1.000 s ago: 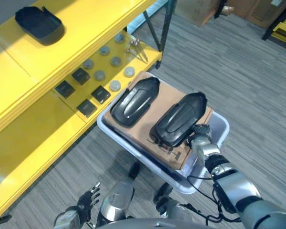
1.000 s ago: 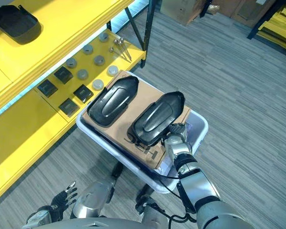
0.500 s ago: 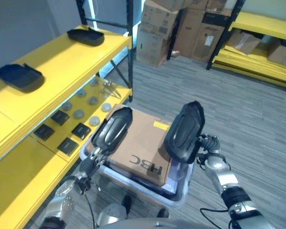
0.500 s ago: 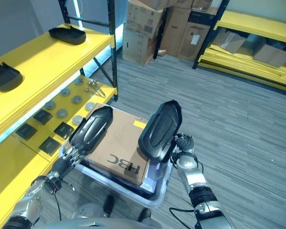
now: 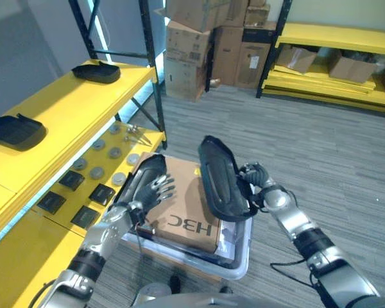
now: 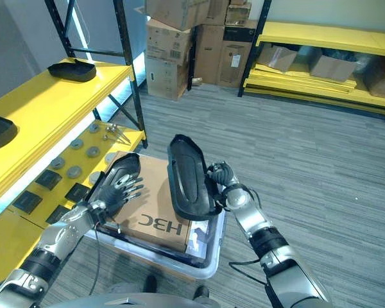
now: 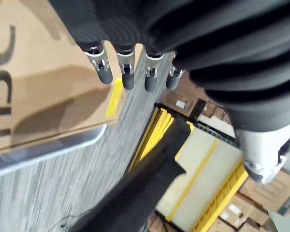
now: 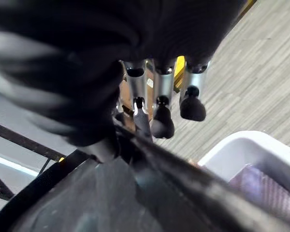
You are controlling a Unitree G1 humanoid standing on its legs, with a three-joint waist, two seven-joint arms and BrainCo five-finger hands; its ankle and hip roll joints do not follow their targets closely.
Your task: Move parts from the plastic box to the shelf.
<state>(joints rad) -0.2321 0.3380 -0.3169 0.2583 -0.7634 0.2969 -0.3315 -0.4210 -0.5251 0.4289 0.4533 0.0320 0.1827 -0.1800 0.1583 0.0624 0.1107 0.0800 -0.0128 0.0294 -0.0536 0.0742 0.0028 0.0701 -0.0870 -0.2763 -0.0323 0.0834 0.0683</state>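
Yellow shelf (image 5: 64, 102) at left, two parts already on it. Left hand (image 5: 153, 190) fingers spread, released, over second part (image 5: 143, 182) on cardboard in plastic box (image 5: 239, 269). Right hand (image 5: 255, 186) grasping lifted part (image 5: 218, 179) by rim; looks light, stiff, slick shell; rim gives best hold.

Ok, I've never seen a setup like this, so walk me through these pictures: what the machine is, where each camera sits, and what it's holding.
This is a two-armed humanoid robot. Two pictures come from cameras on its head, looking down; the other two sit on its wrists, looking along each hand.

In front of it stands a plastic box carrying a cardboard box. The right hand is curled round a black shell-shaped part, lifted on edge above the box. The left hand, fingers spread, reaches over a second black part lying on the cardboard.

To the robot's left is the yellow shelf; two similar black parts already lie on top, and small discs and squares on the level below.
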